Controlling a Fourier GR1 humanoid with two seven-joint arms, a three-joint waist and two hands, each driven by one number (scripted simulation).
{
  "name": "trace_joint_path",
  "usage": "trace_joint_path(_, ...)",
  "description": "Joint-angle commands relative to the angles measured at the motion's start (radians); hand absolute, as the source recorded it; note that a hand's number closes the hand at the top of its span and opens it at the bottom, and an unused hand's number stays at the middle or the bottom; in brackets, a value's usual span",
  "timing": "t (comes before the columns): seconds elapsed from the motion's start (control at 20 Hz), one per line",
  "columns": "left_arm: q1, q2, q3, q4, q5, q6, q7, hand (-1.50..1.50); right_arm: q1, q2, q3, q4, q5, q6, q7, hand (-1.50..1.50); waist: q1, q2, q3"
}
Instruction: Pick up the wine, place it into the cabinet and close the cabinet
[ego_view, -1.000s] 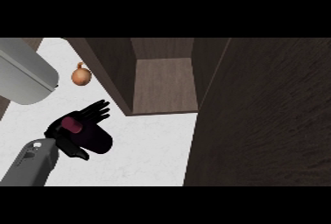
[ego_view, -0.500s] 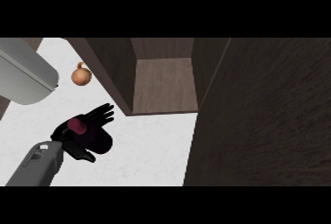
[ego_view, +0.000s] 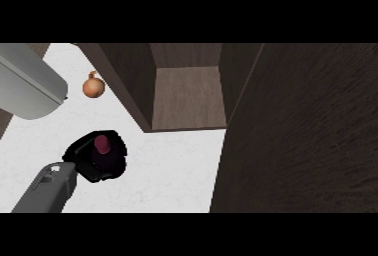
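White desk (ego_view: 170, 170), dark cabinet (ego_view: 188, 97) standing open at upper centre. Wine (ego_view: 103, 146) held in left hand (ego_view: 100, 160) at lower left, fingers curled round it, only the dark-red end showing, pointed up at the view. Long axis near vertical by the look of it. Cabinet opening up and to the right of the hand, a short way off. Right hand not visible. Onion (ego_view: 92, 86) beyond, near a grey appliance (ego_view: 29, 90).

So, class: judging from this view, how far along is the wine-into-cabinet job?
Done: the left robot hand has curled round the dark red wine, above the white counter. In hand: closing the grip on it where it stood, beside the open cabinet. Left: set the wine on the bare shelf, then close the door, which stands open.
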Motion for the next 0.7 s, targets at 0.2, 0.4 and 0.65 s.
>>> trace_joint_path(0.2,0.033,0.041,-0.035,-0.040,-0.015,-0.155,-0.230,1.50,0.079,-0.040,0.019,-0.140,0.036,-0.016,0.016,-1.50,0.002,-0.002,0.000)
trace_joint_path(0.4,0.170,-0.065,0.044,-0.128,-0.008,0.326,-0.302,1.50,0.071,-0.040,0.000,-0.106,0.018,-0.028,-0.005,-1.50,0.045,-0.014,0.002)
trace_joint_path(0.65,0.275,-0.133,0.098,-0.230,0.016,0.554,-0.371,1.50,0.130,-0.052,0.072,-0.127,0.075,-0.048,-0.032,-1.50,0.044,-0.014,0.005)
